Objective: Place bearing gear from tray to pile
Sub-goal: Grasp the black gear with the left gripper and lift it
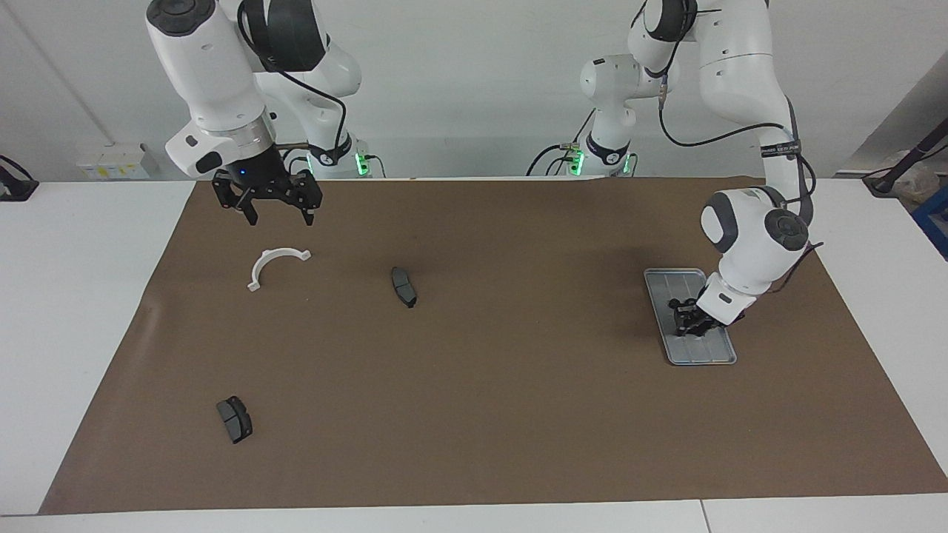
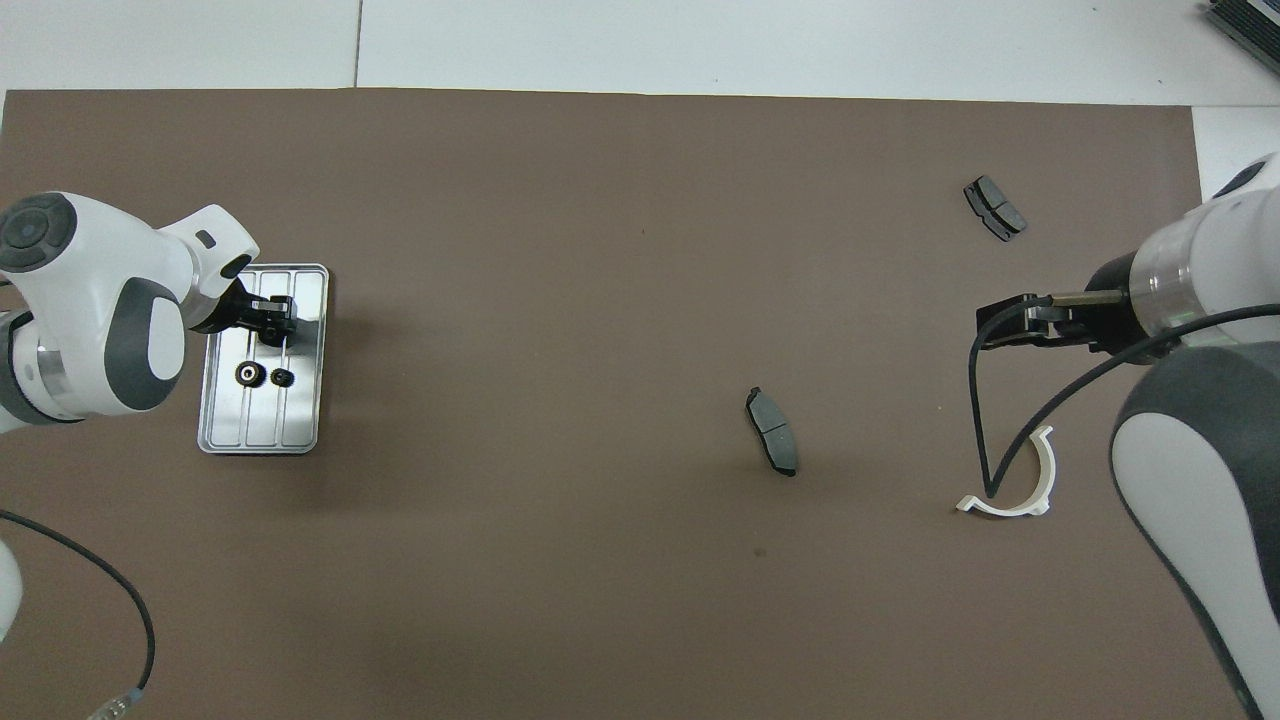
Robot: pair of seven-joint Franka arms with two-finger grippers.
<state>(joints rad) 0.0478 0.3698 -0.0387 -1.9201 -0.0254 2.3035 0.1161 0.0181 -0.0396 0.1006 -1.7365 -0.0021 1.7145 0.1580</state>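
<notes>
Bearing gear: two small black toothed gears [image 2: 249, 374] [image 2: 283, 377], side by side near the middle of the flat ridged silver-grey metal tray [image 2: 300, 420], toward the left arm's end of the brown-covered tabletop [image 1: 518, 407].
Left gripper [image 1: 689, 321]: down low over the tray, just beside the two gears; jaws' state cannot be told, nor whether a further dark part sits between them.
Right gripper [image 1: 278, 218]: waiting over the tabletop by the pile, jaws apart, nothing held.
Pile: white half-ring plastic bracket [image 1: 260, 260] and two dark grey curved brake pads [image 1: 404, 286] [image 1: 235, 419], loosely scattered, well apart from the tray.
Step in hand: judged to be the pick-up from the tray; no gear yet at the pile.
Risk, grip: small round part likely to squirt out of an off-centre pinch.
Risk, neighbours: neighbouring gears likely to be knocked along the ridges if the jaws sweep sideways.
Risk, tray: light tray liable to shift or tip if pressed on.
Risk, carry: long traverse to the pile; drop on the way if held weakly.
</notes>
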